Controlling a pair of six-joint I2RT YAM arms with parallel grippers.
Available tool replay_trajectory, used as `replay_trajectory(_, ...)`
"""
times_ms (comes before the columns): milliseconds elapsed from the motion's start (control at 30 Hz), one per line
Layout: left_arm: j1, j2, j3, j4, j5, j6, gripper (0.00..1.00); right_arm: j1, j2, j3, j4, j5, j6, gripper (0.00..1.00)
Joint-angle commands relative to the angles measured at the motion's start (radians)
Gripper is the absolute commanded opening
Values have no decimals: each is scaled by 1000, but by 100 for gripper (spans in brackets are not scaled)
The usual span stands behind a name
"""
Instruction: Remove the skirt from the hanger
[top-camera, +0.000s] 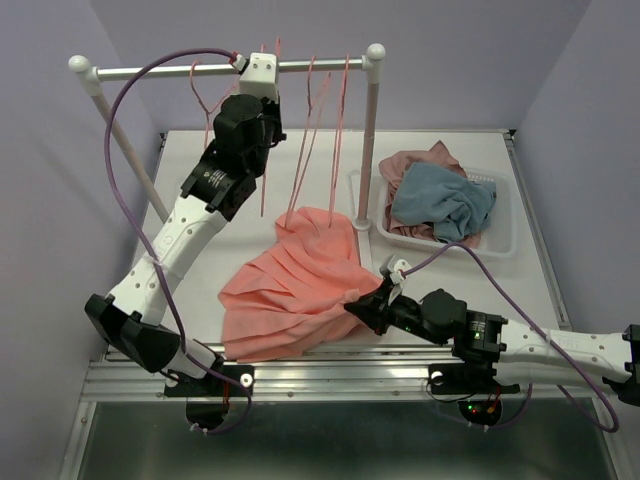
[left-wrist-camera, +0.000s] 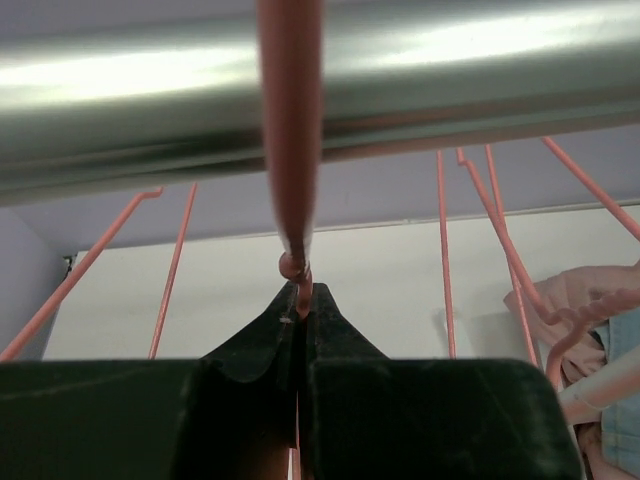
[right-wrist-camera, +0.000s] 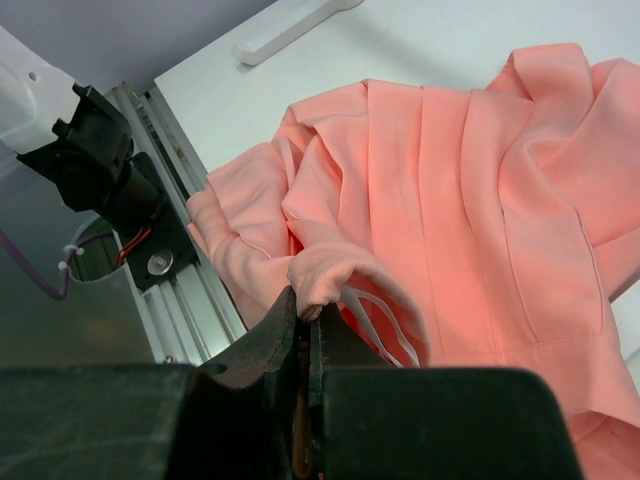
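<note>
**Both pincers pressed shut: left on a hanger at the rail, right on the skirt's hem**

The left arm rises steeply from its base at the near left corner, elbow bent, wrist lifted to the metal rail (top-camera: 320, 67). Its left gripper (left-wrist-camera: 300, 300) points nearly level with the fingers pressed together on the thin wire of a pink hanger (left-wrist-camera: 290, 150), just below where that wire hooks over the rail.

The right arm lies low and stretched sideways along the near edge of the table (top-camera: 300, 160), forearm almost level, wrist aimed leftward. The right gripper (right-wrist-camera: 303, 310) is closed on a small rolled fold of the skirt (right-wrist-camera: 480, 180), at the cloth's near right edge.

The skirt (top-camera: 300, 280) lies spread on the middle of the table, pleats fanning toward the near side; its narrow top end sits right under the lower tips of the other pink hangers (top-camera: 320, 130) dangling from the rail (whether it hangs from one of them cannot be told). It lies well below and apart from the left gripper (top-camera: 247, 63), and directly left of the right gripper (top-camera: 365, 305).
</note>
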Motion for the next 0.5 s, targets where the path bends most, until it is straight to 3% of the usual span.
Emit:
replay_trajectory(0,6,-2,8,43,-38,-16,0,10,-20,49,35,32,-20,1)
replay_trajectory(133,7,-14,-32,32,-58,-49,2,10,-26,47,32,31,-18,1)
replay_trajectory(167,7,-19,-37,28,-56,-49,12,10,-29,47,32,29,-18,1)
replay_trajectory(233,7,-39,-50,23,-44,-76,22,10,-29,47,32,32,-18,1)
replay_trajectory(267,7,-48,-58,23,-41,-79,37,10,-27,47,31,31,-18,1)
replay_trajectory(300,7,-68,-61,24,-33,-84,44,10,-27,50,29,32,-21,1)
replay_trajectory(433,7,-111,-69,20,5,-99,52,10,-27,67,14,35,-24,1)
replay_trajectory(467,6,-120,-69,15,16,-102,62,10,-27,70,12,35,-24,1)
